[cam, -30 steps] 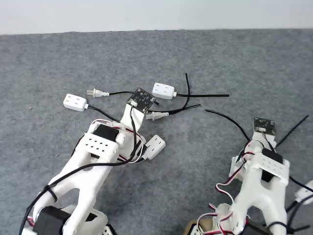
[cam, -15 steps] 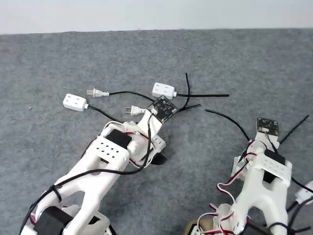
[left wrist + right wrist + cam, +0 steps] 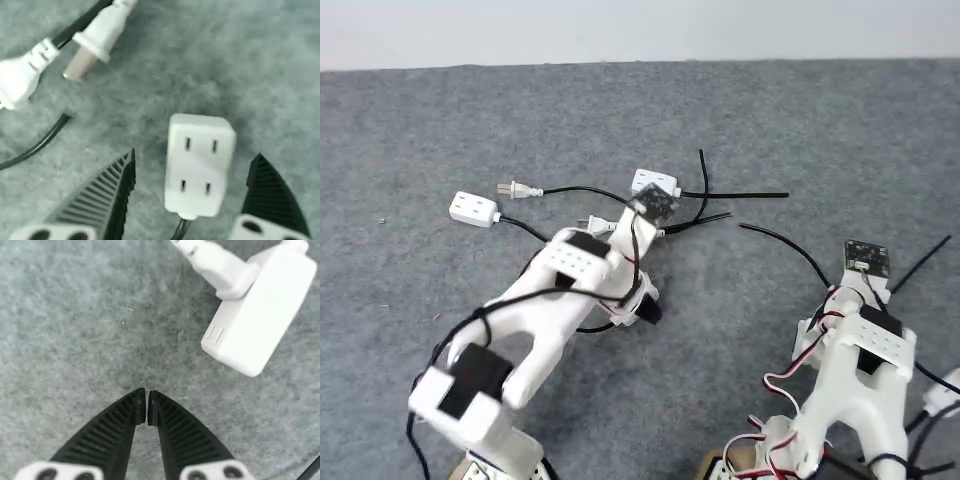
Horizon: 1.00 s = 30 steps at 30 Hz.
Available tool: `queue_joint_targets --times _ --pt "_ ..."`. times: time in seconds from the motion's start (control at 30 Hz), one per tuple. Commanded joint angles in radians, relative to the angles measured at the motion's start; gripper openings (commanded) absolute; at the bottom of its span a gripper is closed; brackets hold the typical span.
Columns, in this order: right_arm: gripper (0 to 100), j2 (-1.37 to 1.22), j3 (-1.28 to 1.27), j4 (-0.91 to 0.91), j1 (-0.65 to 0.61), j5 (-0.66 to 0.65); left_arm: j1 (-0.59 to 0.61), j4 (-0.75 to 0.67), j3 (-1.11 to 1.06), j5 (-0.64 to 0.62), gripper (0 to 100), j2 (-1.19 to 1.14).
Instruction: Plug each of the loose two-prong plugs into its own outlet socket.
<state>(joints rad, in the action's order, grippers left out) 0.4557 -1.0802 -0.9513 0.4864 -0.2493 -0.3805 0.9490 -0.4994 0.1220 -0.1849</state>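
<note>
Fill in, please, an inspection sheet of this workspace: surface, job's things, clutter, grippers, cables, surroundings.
Surface: grey carpet, lying flat.
Job's things: left socket and far socket, both with nothing plugged in; first plug and second plug lie loose on the carpet.
Clutter: nothing seen.
Grippers: left gripper open, its jaws on either side of a framed socket without touching it; right gripper shut over bare carpet, near a white block.
Cables: black cables cross near the middle of the carpet.
Surroundings: pale strip beyond the carpet's far edge.
</note>
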Motion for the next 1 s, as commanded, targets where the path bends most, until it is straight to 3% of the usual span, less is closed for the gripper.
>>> queue_joint_targets --times 0.0,0.2,0.4,0.7,0.83,0.97 --pt "1.1 0.022 0.014 0.007 0.016 -0.014 0.008 0.077 0.093 -0.06 34 -0.06" --pt "1.1 0.022 0.014 0.007 0.016 -0.014 -0.012 0.143 0.101 -0.17 29 -0.1" --pt "0.9 0.024 0.014 0.007 0.015 -0.014 -0.031 0.143 0.154 -0.301 1 -0.098" --pt "0.9 0.024 0.014 0.007 0.015 -0.014 -0.011 0.253 0.163 -0.327 1 -0.031" --pt "0.9 0.024 0.014 0.007 0.015 -0.014 0.015 0.377 0.16 -0.528 1 0.086" --pt "0.9 0.024 0.014 0.007 0.015 -0.014 0.015 0.407 0.124 -0.615 1 0.146"
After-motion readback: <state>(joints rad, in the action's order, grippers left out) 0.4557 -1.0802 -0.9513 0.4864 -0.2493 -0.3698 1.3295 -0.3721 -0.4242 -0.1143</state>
